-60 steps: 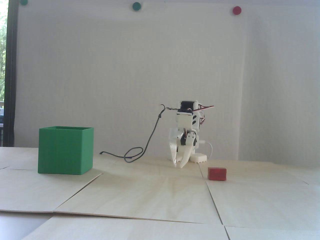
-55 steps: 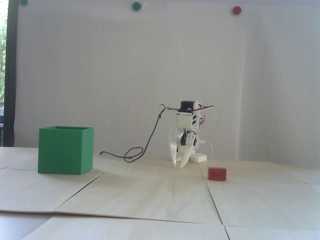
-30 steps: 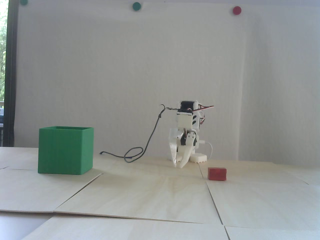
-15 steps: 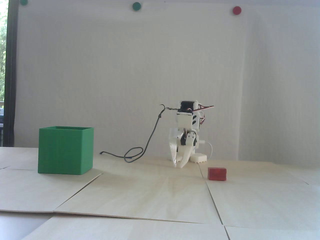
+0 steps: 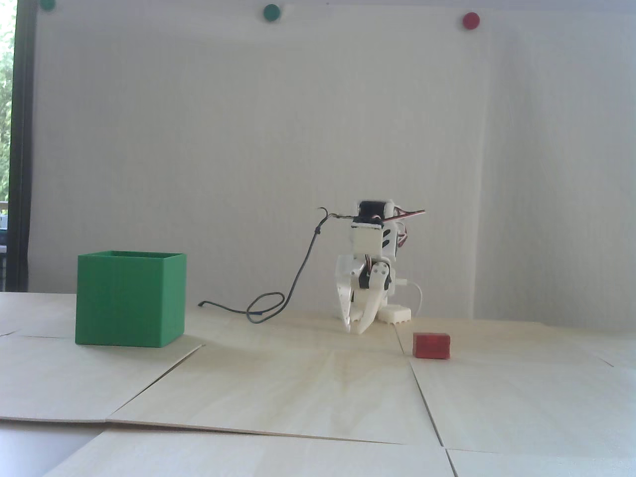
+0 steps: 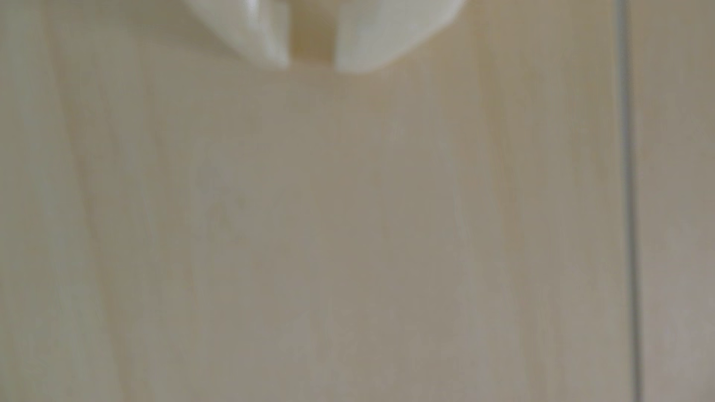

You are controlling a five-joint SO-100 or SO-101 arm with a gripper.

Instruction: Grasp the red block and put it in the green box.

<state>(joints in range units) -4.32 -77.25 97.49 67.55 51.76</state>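
Observation:
In the fixed view the small red block (image 5: pixel 432 345) lies on the wooden table, right of centre. The large green box (image 5: pixel 130 298) stands at the left, open at the top. My white gripper (image 5: pixel 355 330) points down with its tips just above the table, a little left of and behind the block, far right of the box. Its jaws are nearly together and hold nothing. In the wrist view the gripper (image 6: pixel 311 63) shows at the top edge, with a narrow slit between the blurred fingertips (image 6: pixel 371 46), over bare wood. Block and box are out of that view.
A dark cable (image 5: pixel 266 305) loops on the table between box and arm. A white arm base part (image 5: pixel 395 314) sits behind the gripper. Plywood panel seams (image 5: pixel 422 392) cross the table; one seam (image 6: pixel 628 193) shows in the wrist view. Coloured dots (image 5: pixel 470 20) are on the wall.

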